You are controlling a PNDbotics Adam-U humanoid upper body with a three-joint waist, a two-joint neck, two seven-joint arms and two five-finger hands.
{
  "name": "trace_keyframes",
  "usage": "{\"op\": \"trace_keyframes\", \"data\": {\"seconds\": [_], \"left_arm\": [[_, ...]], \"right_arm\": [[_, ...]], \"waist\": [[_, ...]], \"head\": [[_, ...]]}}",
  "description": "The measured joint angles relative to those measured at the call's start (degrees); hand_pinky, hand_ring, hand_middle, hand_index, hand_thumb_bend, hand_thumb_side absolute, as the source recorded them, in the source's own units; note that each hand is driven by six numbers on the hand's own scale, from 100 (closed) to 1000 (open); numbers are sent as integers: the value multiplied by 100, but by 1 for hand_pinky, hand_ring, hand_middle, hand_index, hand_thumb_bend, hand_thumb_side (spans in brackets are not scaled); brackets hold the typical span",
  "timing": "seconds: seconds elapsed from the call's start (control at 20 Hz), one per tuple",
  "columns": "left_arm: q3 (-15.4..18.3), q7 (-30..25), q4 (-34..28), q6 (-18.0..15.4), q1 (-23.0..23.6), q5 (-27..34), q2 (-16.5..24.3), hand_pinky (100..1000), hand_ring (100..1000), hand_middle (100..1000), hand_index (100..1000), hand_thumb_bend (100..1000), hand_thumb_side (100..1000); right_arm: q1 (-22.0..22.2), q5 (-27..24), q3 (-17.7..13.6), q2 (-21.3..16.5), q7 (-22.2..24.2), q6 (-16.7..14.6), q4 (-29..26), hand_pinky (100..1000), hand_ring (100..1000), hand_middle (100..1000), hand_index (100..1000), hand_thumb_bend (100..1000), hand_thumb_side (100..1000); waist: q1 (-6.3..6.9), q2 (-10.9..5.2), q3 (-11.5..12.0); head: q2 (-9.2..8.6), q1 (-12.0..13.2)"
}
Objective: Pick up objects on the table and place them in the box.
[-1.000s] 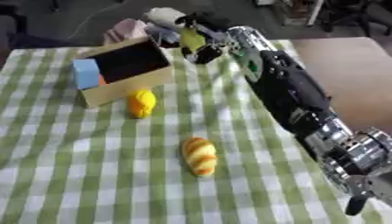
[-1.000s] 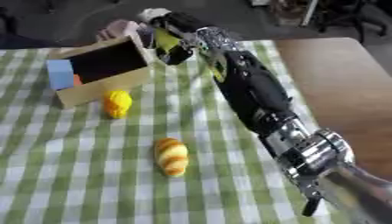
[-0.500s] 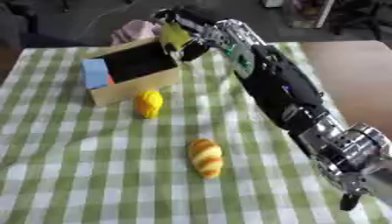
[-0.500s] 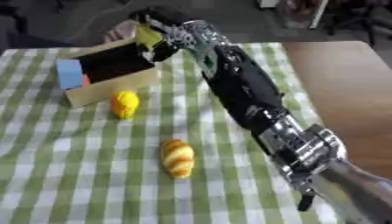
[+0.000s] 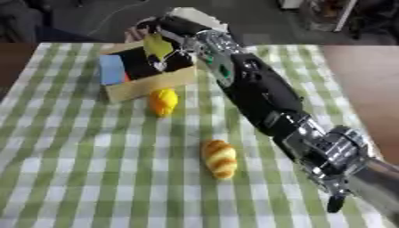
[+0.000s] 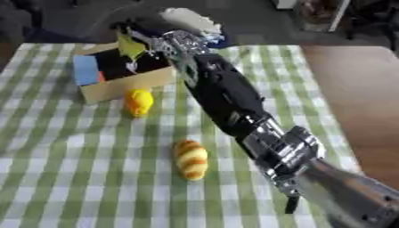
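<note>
Across the checked table [image 5: 70, 178], the right hand [image 5: 173, 31] reaches the upper left, fingers clamped on a yellow-green object [image 5: 158, 45] over the box [image 5: 148, 73]. Best release once low inside, clearing the rim.

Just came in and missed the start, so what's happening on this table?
The robot's right hand is reaching across the checked table and holds a yellow-green object over the open cardboard box, which already has a blue item inside. A yellow toy beside the box and a croissant-like bread nearer the robot lie on the cloth. The left hand is not in view.
</note>
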Motion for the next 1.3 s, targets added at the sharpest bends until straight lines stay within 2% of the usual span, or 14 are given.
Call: {"op": "trace_keyframes", "data": {"seconds": [0.05,0.1,0.15,0.35,0.4,0.5,0.85,1.15,1.2,1.25,1.3], "left_arm": [[0,-1,0,1,-4,0,-2,698,591,628,810,262,598],[0,-4,0,4,-6,0,-5,698,590,628,810,257,601],[-1,-7,0,9,-9,0,-10,698,590,628,810,255,602],[-2,-3,0,25,-22,-4,-30,698,589,627,811,252,607],[-3,-2,0,29,-28,-5,-30,698,589,627,811,252,607],[-5,0,0,41,-30,-7,-31,697,589,627,811,252,609],[-7,-12,0,63,-31,-13,-31,697,588,626,812,252,613],[-7,-12,0,65,-29,-17,-31,697,587,626,812,251,618],[-7,-11,0,66,-25,-26,-31,697,587,625,812,224,625],[-5,-8,0,69,-16,-34,-31,697,587,625,811,251,619],[2,4,0,77,7,-46,-31,697,587,625,811,251,619]], "right_arm": [[11,105,-15,2,-81,35,43,821,799,732,990,100,225],[28,219,-17,5,-161,68,92,828,808,756,997,100,187],[47,321,-18,13,-223,92,138,828,810,763,999,100,231],[86,670,-51,55,-452,186,269,845,840,854,1000,100,231],[94,745,-54,55,-512,209,287,845,840,854,1000,100,231],[95,845,-59,55,-626,246,312,860,869,917,1000,100,226],[95,942,-82,56,-881,376,312,910,939,1000,1000,100,226],[95,897,-79,54,-756,374,271,904,931,987,1000,100,214],[95,842,-67,50,-724,344,223,888,920,969,1000,100,261],[95,729,-48,43,-684,304,155,877,910,952,1000,100,201],[94,549,-28,34,-630,251,75,874,908,949,1000,100,200]], "waist": [[-6,0,0],[-10,0,2],[-10,0,3],[-10,0,12],[-15,0,12],[-28,0,7],[-31,0,-8],[-31,0,-95],[-31,0,-129],[-31,0,-171],[-31,0,-225]], "head": [[0,-2],[1,-3],[1,-3],[1,-5],[1,-5],[1,-5],[1,-5],[1,-2],[1,3],[1,18],[1,36]]}}
